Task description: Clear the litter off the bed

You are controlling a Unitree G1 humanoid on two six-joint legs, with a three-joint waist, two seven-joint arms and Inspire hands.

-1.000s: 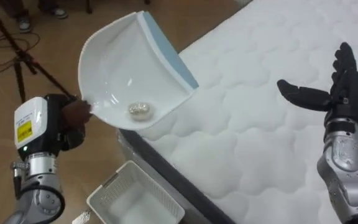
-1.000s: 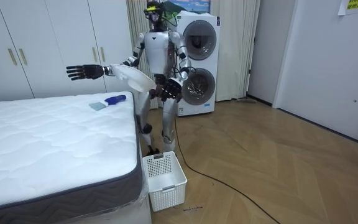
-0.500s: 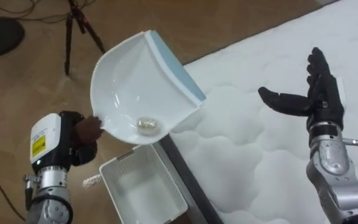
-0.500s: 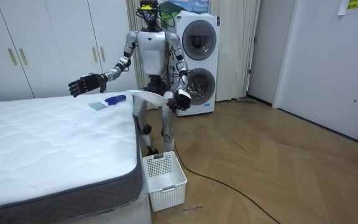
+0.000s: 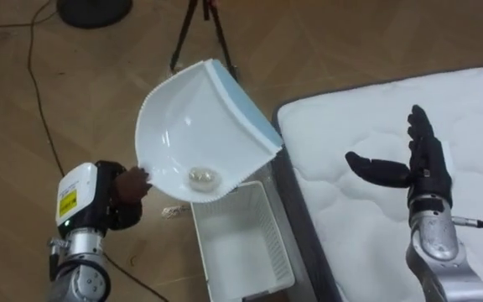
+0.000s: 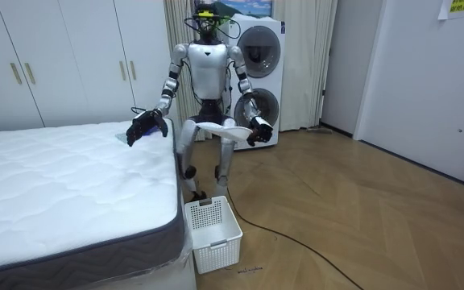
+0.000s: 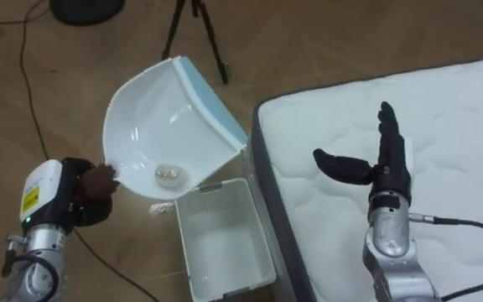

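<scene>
A small crumpled wad [image 5: 199,176] is lying in the white dustpan [image 5: 195,117], off the bed.
The left hand [image 5: 124,188] is curling round the dustpan's handle, holding the pan tilted above the white slotted basket [image 5: 240,252], which is standing on the wooden floor [image 5: 74,101] just beside the mattress [image 5: 367,117] corner. The right hand [image 5: 419,168] is hovering over the mattress, fingers straight and close together.

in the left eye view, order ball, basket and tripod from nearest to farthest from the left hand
From the left hand:
1. ball, in the dustpan that hand holds, just to its right.
2. basket, on the floor under the dustpan, lower right.
3. tripod, on the floor at the view's top, beyond the dustpan.
</scene>
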